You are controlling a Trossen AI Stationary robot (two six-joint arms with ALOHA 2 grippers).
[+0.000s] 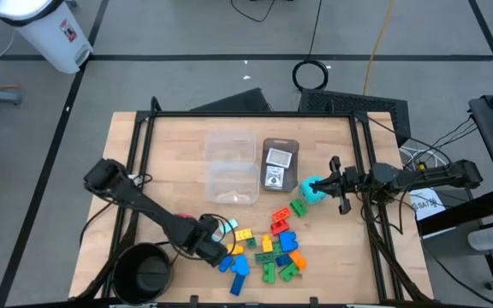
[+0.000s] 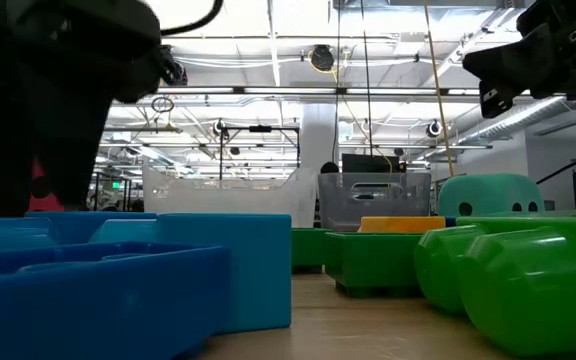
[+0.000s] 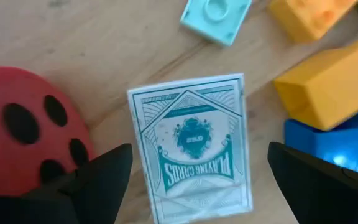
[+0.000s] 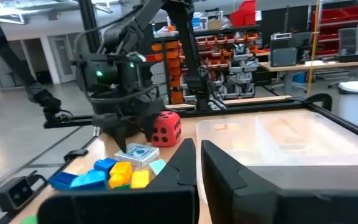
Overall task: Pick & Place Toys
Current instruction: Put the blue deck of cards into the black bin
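Tubs (image 1: 232, 168) seemingly empty, tray (image 1: 280, 164) holding cards, left tool (image 3: 191, 180) wide over card deck (image 3: 194, 146), right tool (image 4: 198, 163) closed.

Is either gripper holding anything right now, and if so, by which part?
Nothing is held. The left gripper hangs open over the card deck, fingers either side, not closed on it. The right gripper is shut and empty.

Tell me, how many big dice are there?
2. The red die sits beside the left gripper; the teal die sits by the right gripper. None seem hidden.
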